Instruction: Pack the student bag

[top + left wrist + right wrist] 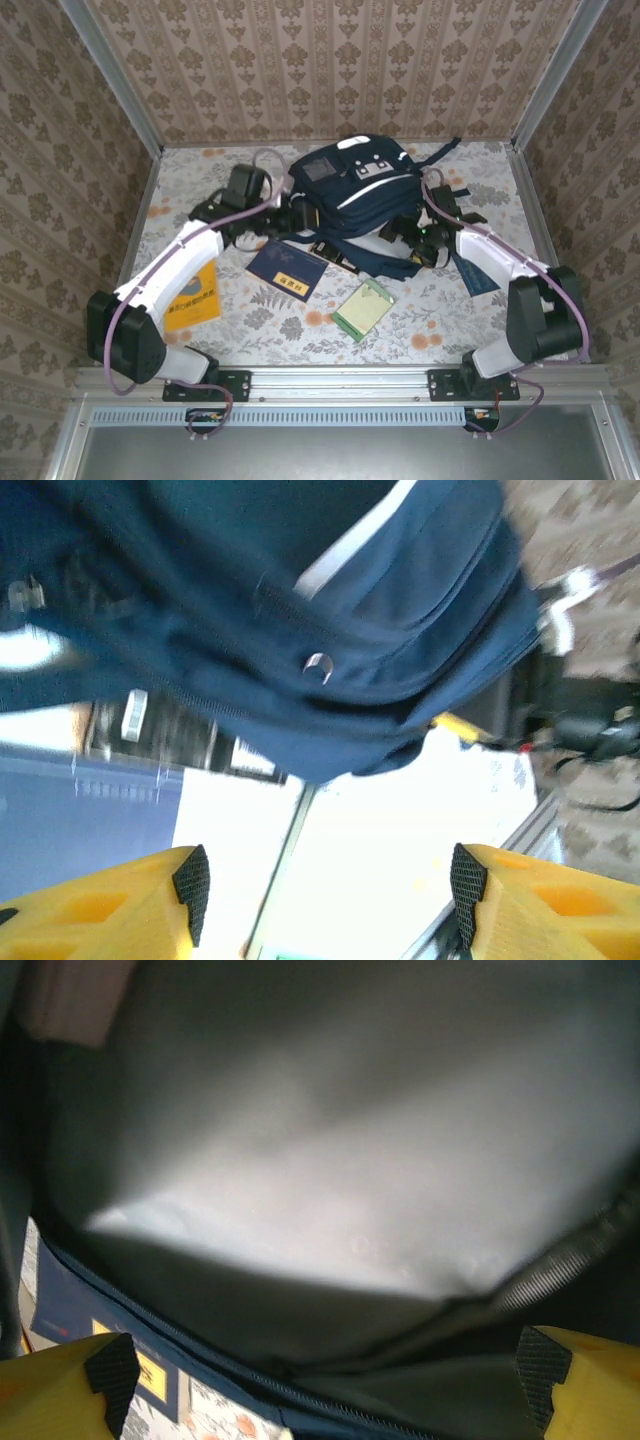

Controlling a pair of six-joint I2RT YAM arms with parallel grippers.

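Floral table (440, 300), student bag (355, 190) at upper middle of the overhead view. Left gripper (330, 880) stands spread and empty beside its flank, right gripper (325, 1360) spread wide at the grey lining. Smart play: prop that mouth wide before feeding the navy book (286, 270) in.

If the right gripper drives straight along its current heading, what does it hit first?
Most likely the grey lining inside the bag. The right gripper, jaws open, points into the bag's open mouth. How far off the lining is can't be judged from the wrist view.
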